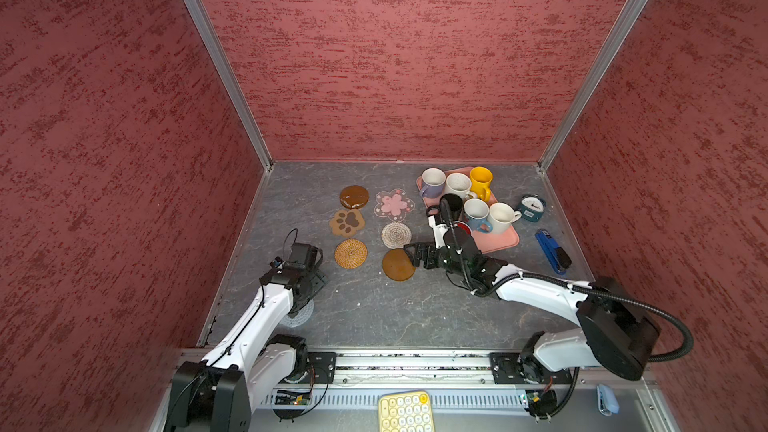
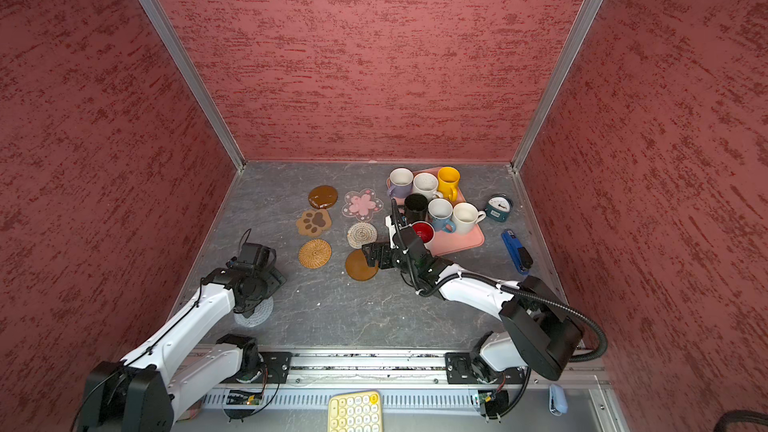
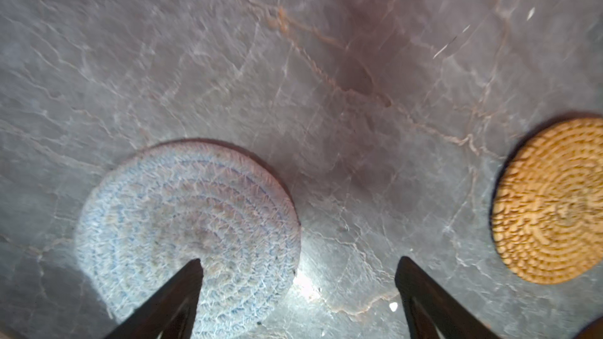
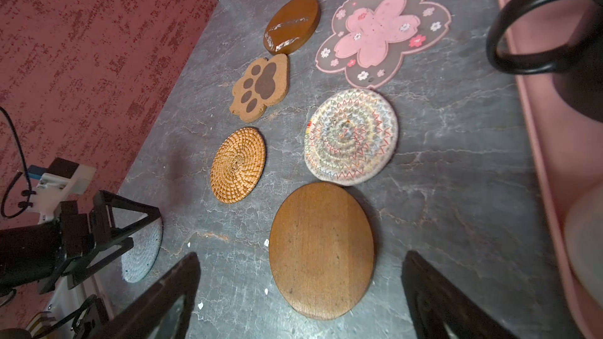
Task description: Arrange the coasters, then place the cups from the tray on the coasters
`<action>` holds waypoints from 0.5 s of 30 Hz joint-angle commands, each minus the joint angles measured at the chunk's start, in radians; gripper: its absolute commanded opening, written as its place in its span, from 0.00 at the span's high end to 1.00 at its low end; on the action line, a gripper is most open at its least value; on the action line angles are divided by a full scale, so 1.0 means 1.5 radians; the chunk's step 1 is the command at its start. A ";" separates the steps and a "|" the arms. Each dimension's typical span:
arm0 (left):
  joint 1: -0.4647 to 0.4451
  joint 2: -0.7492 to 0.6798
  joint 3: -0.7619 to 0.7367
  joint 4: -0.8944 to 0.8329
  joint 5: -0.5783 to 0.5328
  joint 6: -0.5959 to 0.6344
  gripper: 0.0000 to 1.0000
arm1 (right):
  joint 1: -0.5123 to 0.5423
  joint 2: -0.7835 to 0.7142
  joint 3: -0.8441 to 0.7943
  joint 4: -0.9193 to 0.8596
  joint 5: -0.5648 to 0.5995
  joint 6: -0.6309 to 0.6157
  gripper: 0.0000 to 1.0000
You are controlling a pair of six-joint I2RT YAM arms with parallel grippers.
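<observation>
Several coasters lie in two columns on the grey table: a glossy brown disc [image 1: 353,196], a paw [image 1: 347,222], a rattan round [image 1: 350,253], a pink flower [image 1: 394,204], a stitched woven round [image 1: 396,235] and a wooden disc [image 4: 321,251]. My right gripper [image 4: 301,253] hovers open over the wooden disc. Open too, my left gripper [image 3: 300,259] hangs above the edge of a grey-blue woven coaster [image 3: 187,223]. On the pink tray [image 1: 500,241] stand the lavender [image 1: 432,182], speckled [image 1: 458,185], yellow [image 1: 481,182], black [image 1: 452,205], light blue [image 1: 476,214], cream [image 1: 502,218] and red-lined [image 2: 423,231] cups.
A teal clock [image 1: 532,207] and a blue stapler-like tool [image 1: 552,252] lie right of the tray. A pale yellow keypad [image 1: 405,411] sits in front of the arms' rail. Red walls close in the table on three sides.
</observation>
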 commanded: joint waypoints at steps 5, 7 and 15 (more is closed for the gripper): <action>-0.052 0.024 -0.014 0.041 0.004 -0.031 0.07 | -0.010 -0.013 -0.006 0.030 0.014 0.011 0.03; -0.069 0.026 -0.018 0.059 0.018 -0.040 0.07 | -0.014 -0.016 -0.011 0.030 0.020 0.014 0.03; -0.171 0.057 -0.010 0.095 0.024 -0.101 0.07 | -0.031 -0.023 -0.024 0.037 0.028 0.021 0.03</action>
